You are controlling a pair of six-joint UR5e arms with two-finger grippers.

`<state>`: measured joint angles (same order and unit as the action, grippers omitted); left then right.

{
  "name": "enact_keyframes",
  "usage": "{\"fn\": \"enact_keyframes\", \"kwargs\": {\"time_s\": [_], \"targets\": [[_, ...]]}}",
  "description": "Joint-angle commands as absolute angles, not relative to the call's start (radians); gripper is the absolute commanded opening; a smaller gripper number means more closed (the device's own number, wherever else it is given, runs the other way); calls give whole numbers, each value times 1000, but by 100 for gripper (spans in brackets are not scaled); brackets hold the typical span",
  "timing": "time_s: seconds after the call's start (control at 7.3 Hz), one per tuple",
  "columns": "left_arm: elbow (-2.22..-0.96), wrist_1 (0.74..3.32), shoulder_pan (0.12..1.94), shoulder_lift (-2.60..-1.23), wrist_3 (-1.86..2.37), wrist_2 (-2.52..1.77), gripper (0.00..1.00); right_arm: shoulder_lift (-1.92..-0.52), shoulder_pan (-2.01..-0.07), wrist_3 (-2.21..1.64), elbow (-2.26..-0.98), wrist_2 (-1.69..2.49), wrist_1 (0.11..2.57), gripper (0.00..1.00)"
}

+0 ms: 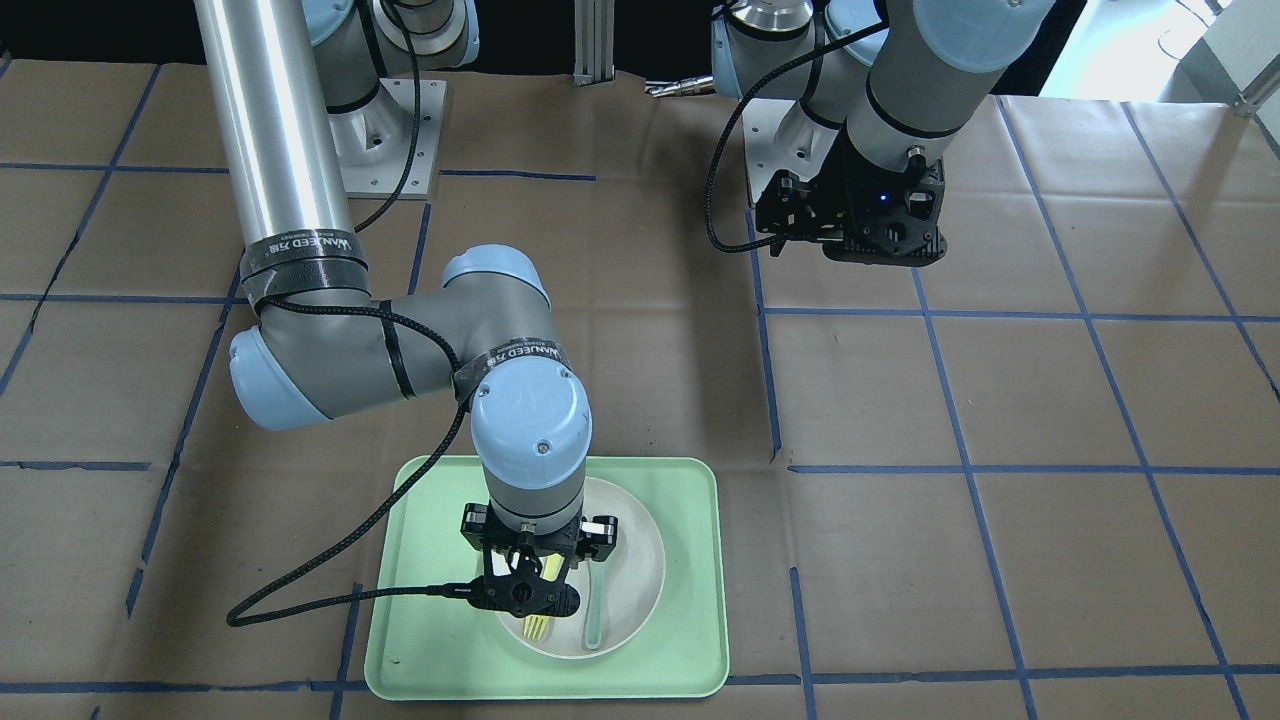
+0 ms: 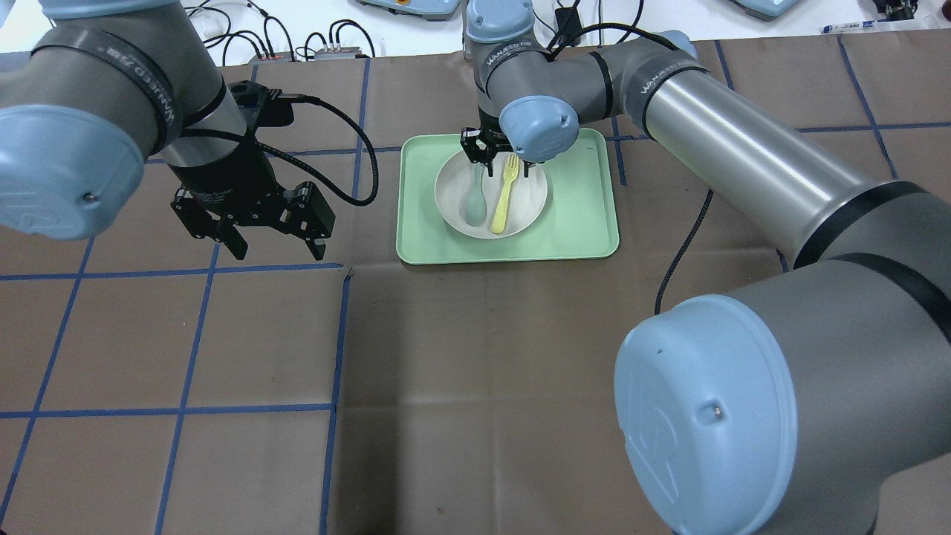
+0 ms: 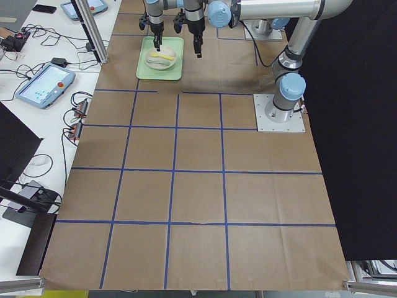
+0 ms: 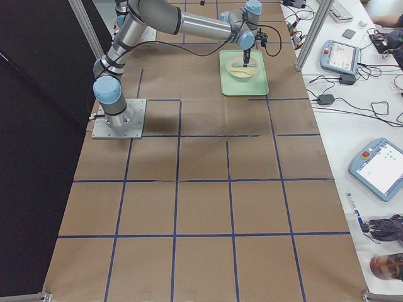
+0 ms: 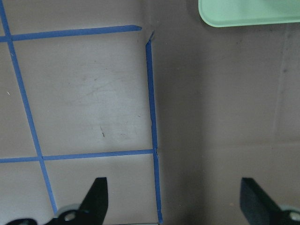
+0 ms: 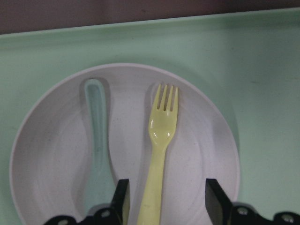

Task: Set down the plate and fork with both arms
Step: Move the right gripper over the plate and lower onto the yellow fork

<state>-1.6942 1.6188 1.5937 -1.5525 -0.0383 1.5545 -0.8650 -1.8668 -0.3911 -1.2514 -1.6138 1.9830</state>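
Observation:
The off-white plate [image 2: 529, 195] sits in the mint-green tray [image 2: 579, 215]. The pale-yellow fork [image 2: 505, 195] lies in the plate beside a grey-green spoon [image 2: 473, 200]. My right gripper [image 2: 499, 160] hangs low over the plate, open. In the right wrist view its fingers [image 6: 123, 201] straddle the handle of the fork [image 6: 161, 140] without touching it, with the plate [image 6: 197, 173] under them. My left gripper [image 2: 278, 251] is open and empty above bare table left of the tray; the left wrist view shows the left gripper [image 5: 174, 201] over blue tape lines.
The table is covered in brown paper with a blue tape grid. A corner of the tray [image 5: 248, 11] shows in the left wrist view. The right arm's black cable [image 1: 330, 590] loops beside the tray [image 1: 450, 650]. Pendants and cables lie on the side benches.

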Motion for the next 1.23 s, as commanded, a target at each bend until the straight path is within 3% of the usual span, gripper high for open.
{"fn": "enact_keyframes", "kwargs": {"time_s": [0.0,0.14,0.41,1.1], "targets": [[-1695,1618,1594,-1549,-38,1559,100,-847,-1867,-414,-1250,-1608,1983,53],[-1694,1618,1594,-1549,-40,1559,100,-842,-1871,-416,-1250,-1608,1983,53],[-1694,1617,1594,-1552,-38,1554,100,-841,-1873,-416,-1255,-1609,1982,44],[-1695,1617,1594,-1555,-40,1554,100,-810,-1875,-417,-1253,-1608,1982,45]]}}
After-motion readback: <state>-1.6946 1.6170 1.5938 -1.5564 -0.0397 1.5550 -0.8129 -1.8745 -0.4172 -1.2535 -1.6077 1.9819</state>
